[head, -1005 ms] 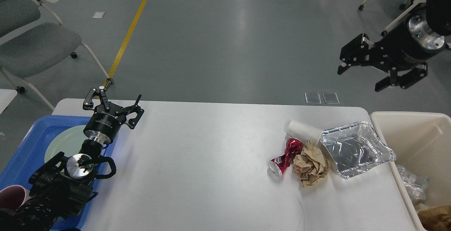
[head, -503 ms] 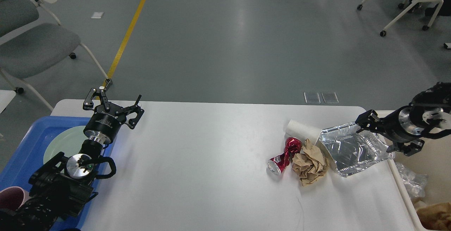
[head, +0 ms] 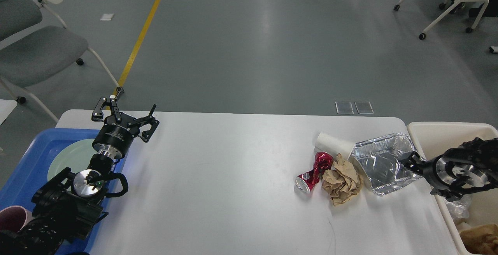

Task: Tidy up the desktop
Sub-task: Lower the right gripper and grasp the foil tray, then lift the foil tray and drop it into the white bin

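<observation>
Foil tray (head: 383, 161), light and crushable at the desk's (head: 233, 177) three o'clock, wants a rim grip; right claw (head: 406, 160) nears it, jaws unclear, left claw (head: 124, 113) gapes empty.

The desktop (head: 233, 177) carried a cluster of rubbish toward its right end. A crumpled foil tray (head: 383, 161) lay nearest the cream bin (head: 447, 130) that stood against the desktop's right edge. Touching the foil tray's left side were a wad of brown paper (head: 342, 179) and a white paper cup (head: 330, 143) on its side, with a crushed red can just beyond. The right gripper (head: 408, 160) was coming down at the foil tray's right rim, its fingers too dark to separate. Far from the foil tray, at the desktop's left end, the left gripper (head: 126, 109) hung with fingers spread above a blue tray (head: 35, 150) holding a pale green plate (head: 72, 157).
</observation>
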Controlling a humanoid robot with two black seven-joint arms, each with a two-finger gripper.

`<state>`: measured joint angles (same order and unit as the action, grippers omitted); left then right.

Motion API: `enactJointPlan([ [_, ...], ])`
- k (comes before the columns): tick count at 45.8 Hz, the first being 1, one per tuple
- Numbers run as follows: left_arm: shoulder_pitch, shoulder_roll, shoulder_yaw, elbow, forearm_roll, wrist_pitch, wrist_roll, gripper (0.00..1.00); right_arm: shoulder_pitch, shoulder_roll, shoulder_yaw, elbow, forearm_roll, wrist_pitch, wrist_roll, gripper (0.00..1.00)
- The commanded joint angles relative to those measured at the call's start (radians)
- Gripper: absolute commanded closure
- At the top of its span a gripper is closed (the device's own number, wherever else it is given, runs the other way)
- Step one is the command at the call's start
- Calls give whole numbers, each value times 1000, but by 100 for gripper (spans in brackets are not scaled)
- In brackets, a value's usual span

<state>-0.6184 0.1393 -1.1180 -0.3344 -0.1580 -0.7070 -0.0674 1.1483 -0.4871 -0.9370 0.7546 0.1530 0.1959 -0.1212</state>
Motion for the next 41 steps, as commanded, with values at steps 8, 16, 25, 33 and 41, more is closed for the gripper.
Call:
enactJointPlan([
  [8,0,0,0,0,0,0,0,4,-68,15,70,-23,-1,-62,0,0],
  [16,0,0,1,0,0,1,0,4,-101,38,76,-49,0,-81,0,3],
  [25,0,-1,0,0,0,0,0,4,-136,45,84,-46,0,-197,0,33],
  [33,0,0,0,0,0,0,0,4,-144,45,84,-40,17,-210,-2,81],
  [41,0,0,0,0,0,0,0,4,-144,44,83,-40,23,-211,-2,93],
])
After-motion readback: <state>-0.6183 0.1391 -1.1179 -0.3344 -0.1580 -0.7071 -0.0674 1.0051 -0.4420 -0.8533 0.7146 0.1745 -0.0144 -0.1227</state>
